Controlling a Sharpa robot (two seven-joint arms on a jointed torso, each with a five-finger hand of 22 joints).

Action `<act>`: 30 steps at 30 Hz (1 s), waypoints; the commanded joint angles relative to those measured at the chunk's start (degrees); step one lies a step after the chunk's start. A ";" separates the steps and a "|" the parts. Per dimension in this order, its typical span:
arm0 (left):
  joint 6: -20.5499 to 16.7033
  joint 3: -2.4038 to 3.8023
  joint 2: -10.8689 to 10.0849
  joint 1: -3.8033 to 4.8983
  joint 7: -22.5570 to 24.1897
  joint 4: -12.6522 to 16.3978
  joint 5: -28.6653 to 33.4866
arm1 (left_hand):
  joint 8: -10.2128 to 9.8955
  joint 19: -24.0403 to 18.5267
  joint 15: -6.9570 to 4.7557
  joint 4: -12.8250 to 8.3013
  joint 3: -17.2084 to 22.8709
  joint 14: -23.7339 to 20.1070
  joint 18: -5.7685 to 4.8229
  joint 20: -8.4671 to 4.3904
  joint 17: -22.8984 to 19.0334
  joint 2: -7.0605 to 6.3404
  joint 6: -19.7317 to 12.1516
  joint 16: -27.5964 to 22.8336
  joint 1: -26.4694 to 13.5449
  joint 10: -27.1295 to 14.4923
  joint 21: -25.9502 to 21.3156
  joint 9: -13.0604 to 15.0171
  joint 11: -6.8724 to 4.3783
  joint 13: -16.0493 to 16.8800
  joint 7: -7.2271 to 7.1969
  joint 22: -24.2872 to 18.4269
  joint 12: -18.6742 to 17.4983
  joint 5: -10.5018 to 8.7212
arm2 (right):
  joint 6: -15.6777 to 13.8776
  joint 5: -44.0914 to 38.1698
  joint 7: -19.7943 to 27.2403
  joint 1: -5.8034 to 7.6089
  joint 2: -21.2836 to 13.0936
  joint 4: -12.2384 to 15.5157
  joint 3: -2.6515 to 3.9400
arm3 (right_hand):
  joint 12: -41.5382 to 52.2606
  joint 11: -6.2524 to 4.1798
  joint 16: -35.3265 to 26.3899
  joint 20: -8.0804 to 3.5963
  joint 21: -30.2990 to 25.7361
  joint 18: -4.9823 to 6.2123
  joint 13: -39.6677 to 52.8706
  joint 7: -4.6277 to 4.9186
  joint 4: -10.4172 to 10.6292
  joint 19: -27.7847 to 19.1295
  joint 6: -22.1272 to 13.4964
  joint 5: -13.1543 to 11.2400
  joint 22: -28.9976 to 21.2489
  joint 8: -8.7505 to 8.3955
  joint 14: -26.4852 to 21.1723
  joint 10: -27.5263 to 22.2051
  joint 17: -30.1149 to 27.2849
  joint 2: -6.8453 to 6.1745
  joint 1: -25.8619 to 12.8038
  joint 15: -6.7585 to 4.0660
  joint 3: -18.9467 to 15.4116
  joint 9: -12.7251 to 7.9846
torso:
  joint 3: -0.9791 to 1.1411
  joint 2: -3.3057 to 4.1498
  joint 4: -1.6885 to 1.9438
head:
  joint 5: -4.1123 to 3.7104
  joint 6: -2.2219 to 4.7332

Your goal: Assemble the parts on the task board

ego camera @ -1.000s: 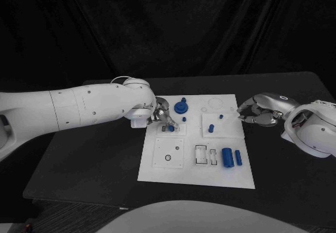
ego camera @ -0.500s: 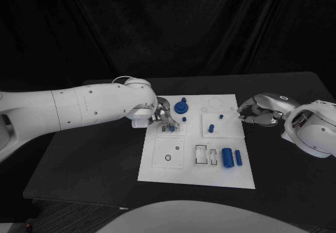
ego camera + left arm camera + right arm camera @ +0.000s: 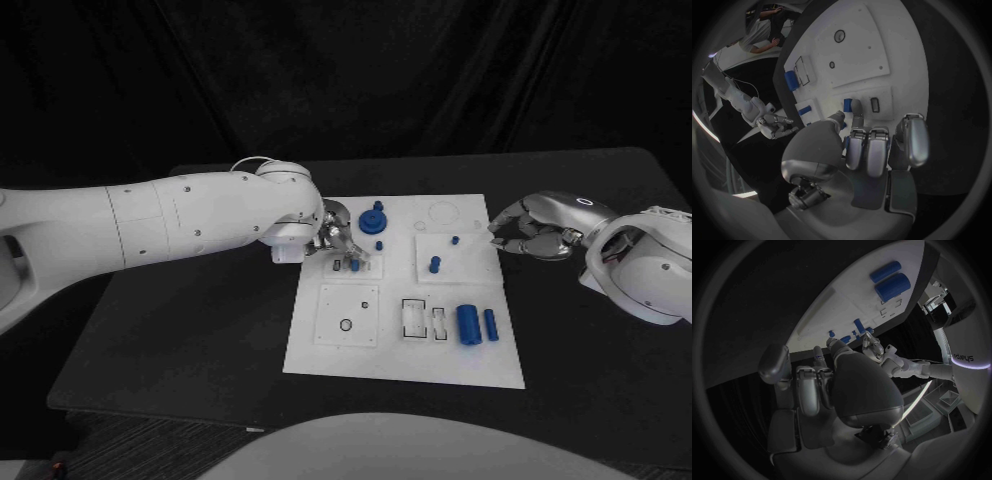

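blue part at left hand fingertips

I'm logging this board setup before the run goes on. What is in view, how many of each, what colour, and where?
Table: one, black, under everything.
Task board: one, white, mid-table.
Cylinders: two, blue, lying side by side on the board's near right part.
Pegs: two, blue, on the board's right square plate.
Stepped part: one, blue, at the board's far left.
Small part: one, blue, at the left hand's fingertips; whether it is held is unclear.
Left hand: silver, over the board's far left.
Right hand: silver, fingers curled, beside the board's right edge.
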 commanded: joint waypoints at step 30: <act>-10.10 0.00 -5.50 -0.39 5.22 7.86 -6.98 | -1.26 0.21 0.17 1.76 -4.56 5.95 0.93 0.10 15.09 -2.11 -2.45 0.15 -0.72 5.78 0.34 0.00 0.49 14.98 0.82 10.41 0.33 -0.60 | 0.05 -0.06 -0.43 -0.39 -0.47 -0.01 0.04 | 0.15 0.41 0.15 0.04 -0.44 0.37 15.07 0.04 -0.05 -0.42 0.06 0.25 7.34 -0.40 5.85 6.06 15.10 -0.61 0.04 0.45 0.27 -0.10 | -0.07 -0.05 0.08 | 0.08 -0.01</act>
